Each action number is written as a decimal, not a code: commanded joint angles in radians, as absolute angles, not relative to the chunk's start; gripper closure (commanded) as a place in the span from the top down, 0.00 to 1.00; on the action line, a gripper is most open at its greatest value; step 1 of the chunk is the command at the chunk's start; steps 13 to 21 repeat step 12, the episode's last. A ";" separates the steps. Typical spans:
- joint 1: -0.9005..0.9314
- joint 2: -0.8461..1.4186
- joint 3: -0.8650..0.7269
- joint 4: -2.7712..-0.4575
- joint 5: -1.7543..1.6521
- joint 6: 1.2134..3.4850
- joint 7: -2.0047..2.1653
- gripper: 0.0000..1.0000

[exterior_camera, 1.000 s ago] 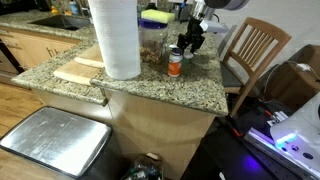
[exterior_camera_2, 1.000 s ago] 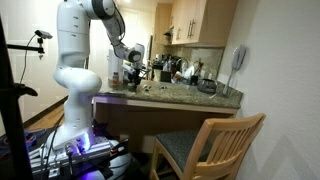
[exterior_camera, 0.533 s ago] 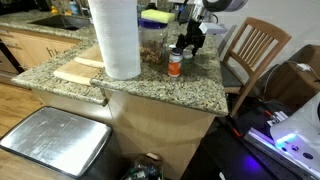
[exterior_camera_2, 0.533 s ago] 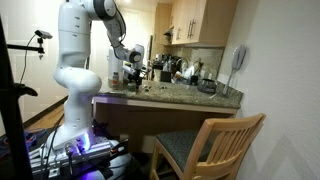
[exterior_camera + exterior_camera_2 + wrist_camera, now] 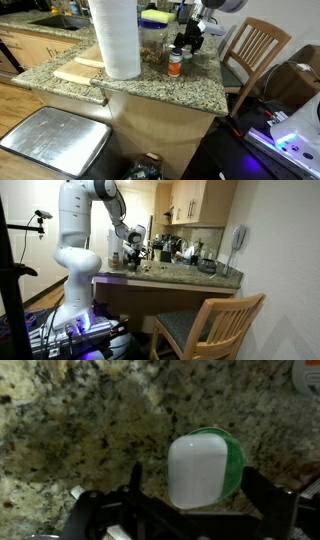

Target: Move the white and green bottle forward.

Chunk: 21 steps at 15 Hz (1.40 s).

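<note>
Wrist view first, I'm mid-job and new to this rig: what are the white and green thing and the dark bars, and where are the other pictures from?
That camera sits on the arm's wrist and looks down past the gripper. The dark bars are its fingers. The white and green bottle stands between them on the granite counter, seen from above. A gap shows beside it, so the jaws look open, with nothing held. The other two cameras stand outside the robot. In an exterior view the white arm reaches over the counter, with a wooden chair nearer the camera. In an exterior view a paper towel roll, a wooden board and an orange-labelled bottle share the counter.
</note>
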State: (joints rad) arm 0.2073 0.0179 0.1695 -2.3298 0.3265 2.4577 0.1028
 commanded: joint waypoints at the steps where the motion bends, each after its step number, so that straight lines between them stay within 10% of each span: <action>1: 0.201 0.044 0.180 -2.327 0.351 2.543 0.095 1.00; 21: 0.172 -0.119 0.152 -2.445 0.329 2.863 0.237 1.00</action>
